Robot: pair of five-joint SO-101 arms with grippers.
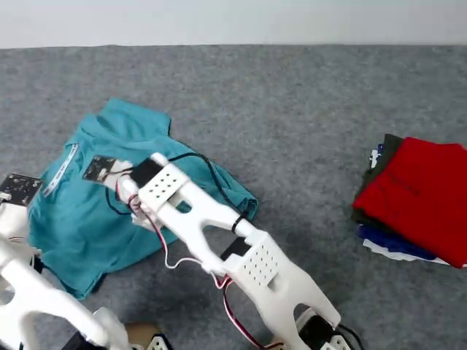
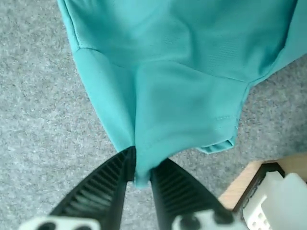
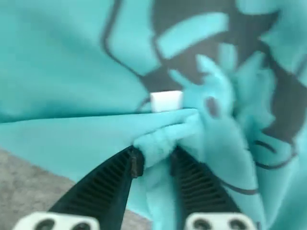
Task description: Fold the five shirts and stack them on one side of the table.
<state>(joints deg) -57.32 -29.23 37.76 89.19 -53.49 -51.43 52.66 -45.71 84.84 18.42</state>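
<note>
Teal shirt (image 1: pixel 80 226) lies rumpled on the left of the table (image 1: pixel 292 109), not yet folded. You've got both arms on it: left gripper (image 2: pixel 139 173) is clamped on a cloth edge, right gripper (image 3: pixel 154 162) nips a bunched ridge nr the middle, prob. two holds so one half can lift & fold over. Fabric looks thin, soft, creased, w/ dark print. Folded stack (image 1: pixel 416 193), red on top, sits well apart at the right.
</note>
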